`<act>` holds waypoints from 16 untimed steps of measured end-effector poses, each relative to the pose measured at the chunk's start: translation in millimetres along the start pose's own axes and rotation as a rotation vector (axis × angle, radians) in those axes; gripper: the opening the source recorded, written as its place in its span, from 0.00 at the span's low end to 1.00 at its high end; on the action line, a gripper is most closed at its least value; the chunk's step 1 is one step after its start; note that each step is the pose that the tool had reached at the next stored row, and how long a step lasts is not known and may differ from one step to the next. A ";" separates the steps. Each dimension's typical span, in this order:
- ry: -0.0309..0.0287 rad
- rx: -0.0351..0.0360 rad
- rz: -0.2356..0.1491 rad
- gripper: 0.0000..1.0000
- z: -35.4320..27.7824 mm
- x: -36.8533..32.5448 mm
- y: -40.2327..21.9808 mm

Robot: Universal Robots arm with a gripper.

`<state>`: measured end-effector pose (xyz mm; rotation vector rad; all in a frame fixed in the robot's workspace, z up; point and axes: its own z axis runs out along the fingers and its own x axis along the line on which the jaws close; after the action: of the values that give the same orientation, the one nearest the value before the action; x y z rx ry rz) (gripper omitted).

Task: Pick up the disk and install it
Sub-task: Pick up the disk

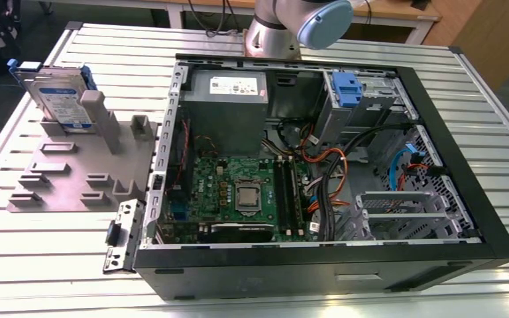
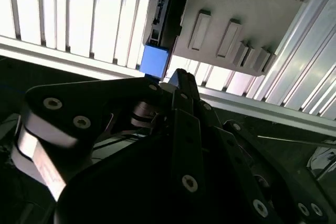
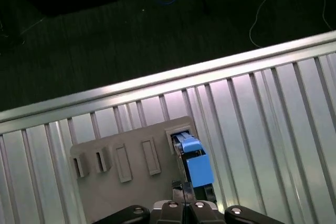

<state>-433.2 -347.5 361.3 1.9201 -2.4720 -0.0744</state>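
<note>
Disk (image 1: 60, 96) upright in grey fixture (image 1: 64, 180), likely stiff, heavyish, shock-sensitive; clamp its flat faces; gripper (image 3: 182, 190) above fixture, fingers together, empty.

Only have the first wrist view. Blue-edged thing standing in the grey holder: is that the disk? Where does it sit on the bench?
Observer: Yes. In the exterior view the disk stands on edge in the grey holder, labelled face showing, at the exterior view's left of the open computer case.
Operator: Gripper on it?
Observer: In the second wrist view the gripper sits close beside the disk's blue end. I cannot tell whether they touch.
</note>
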 end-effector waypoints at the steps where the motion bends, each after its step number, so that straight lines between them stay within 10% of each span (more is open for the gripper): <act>1: 0.0005 -0.0002 -0.012 0.11 0.3 0.0 0.0; 16: 0.0028 -0.0008 -0.069 0.11 1.0 -0.3 0.0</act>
<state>-433.2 -347.2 360.3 2.0037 -2.4034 -0.0733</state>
